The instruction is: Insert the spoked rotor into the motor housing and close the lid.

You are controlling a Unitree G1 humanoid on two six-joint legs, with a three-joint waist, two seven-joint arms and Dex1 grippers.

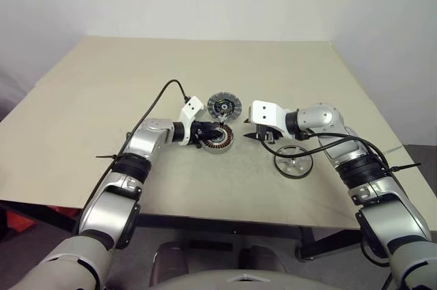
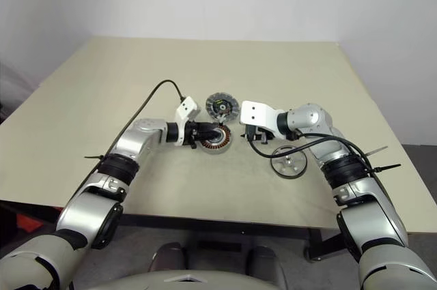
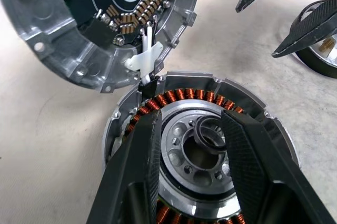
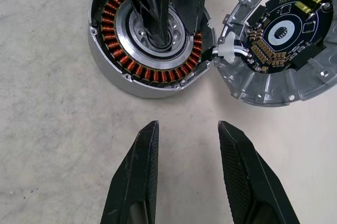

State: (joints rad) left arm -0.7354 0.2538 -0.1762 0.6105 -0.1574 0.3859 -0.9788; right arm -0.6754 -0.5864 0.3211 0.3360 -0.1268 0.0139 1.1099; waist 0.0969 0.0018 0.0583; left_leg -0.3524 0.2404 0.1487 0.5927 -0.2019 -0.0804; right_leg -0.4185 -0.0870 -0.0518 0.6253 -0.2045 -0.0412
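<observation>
Lying rotor (image 1: 294,162) near table edge (image 1: 225,216).

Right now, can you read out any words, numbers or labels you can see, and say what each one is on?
None can be read out.
Lid: a short line of white print on the edge of its dark circuit board, too small and cut off to read.
Motor housing: no marking visible.
Spoked rotor: no marking visible.
Table: no print.
</observation>
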